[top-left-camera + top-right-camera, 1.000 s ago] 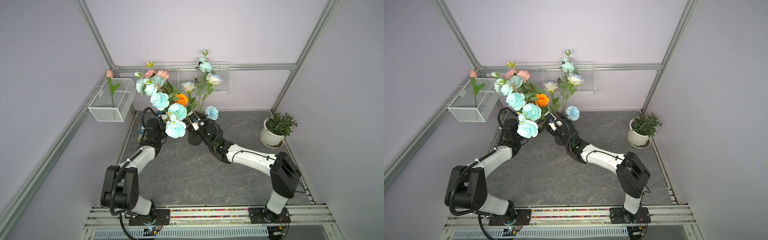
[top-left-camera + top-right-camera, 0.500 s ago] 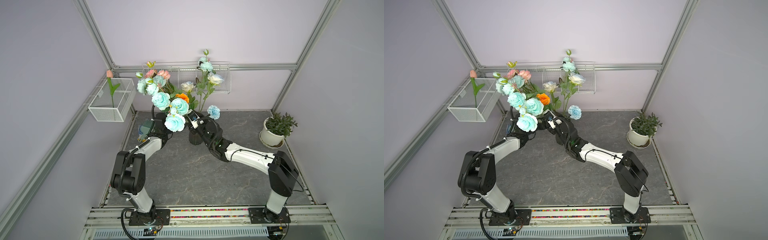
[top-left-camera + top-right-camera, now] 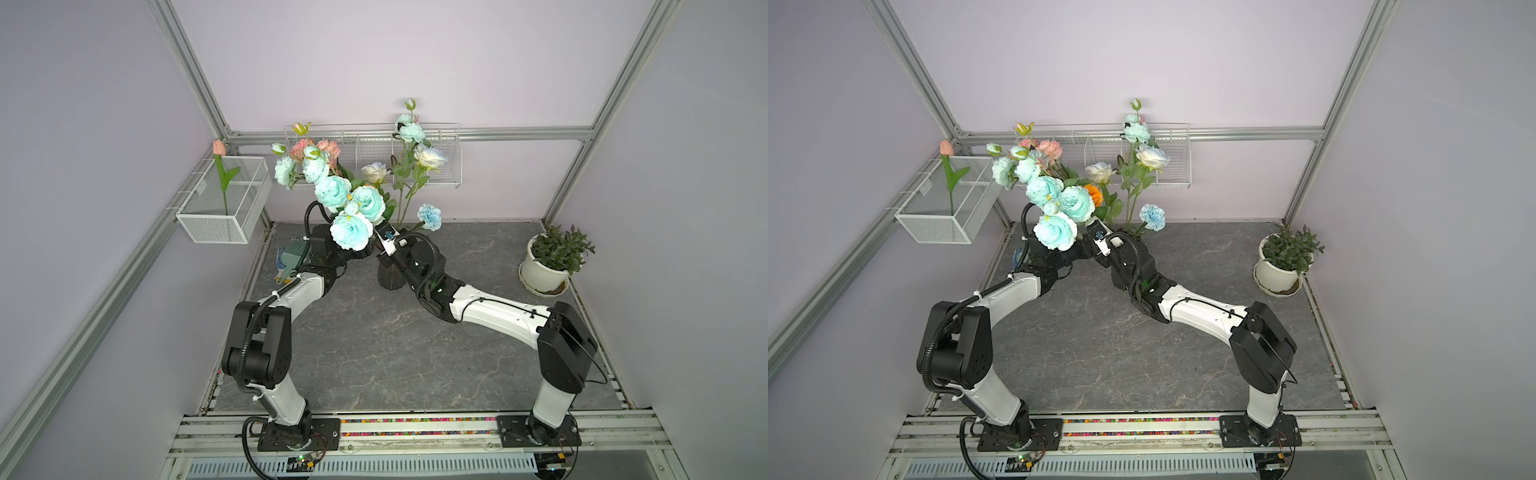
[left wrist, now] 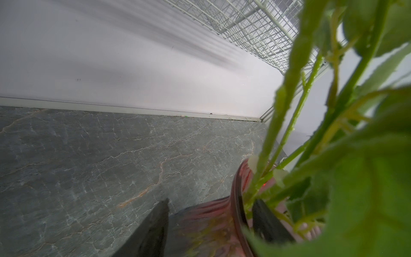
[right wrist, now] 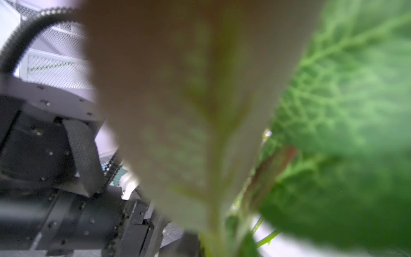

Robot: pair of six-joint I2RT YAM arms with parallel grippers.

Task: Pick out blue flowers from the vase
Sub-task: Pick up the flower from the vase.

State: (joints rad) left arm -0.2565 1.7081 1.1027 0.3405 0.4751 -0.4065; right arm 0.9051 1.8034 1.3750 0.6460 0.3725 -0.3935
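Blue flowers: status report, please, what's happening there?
Left tool open at vase rim. Right tool shut beneath blue flowers, stems in vase. Leaf blocks right wrist view.

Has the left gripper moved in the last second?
Yes: the left gripper has moved toward the vase, away from the wire basket on the side wall.

Both top views were brightly and evenly lit from overhead. Shadows on the grey marbled floor in front of the vase were faint and soft. The blue flowers above the vase rendered sharp but pale, close to washed out. In the left wrist view, streaked grey shadows crossed the wall beyond the vase. The floor there was sharp, while the vase and stems were soft. In the right wrist view, a leaf against the lens was dim and heavily blurred.
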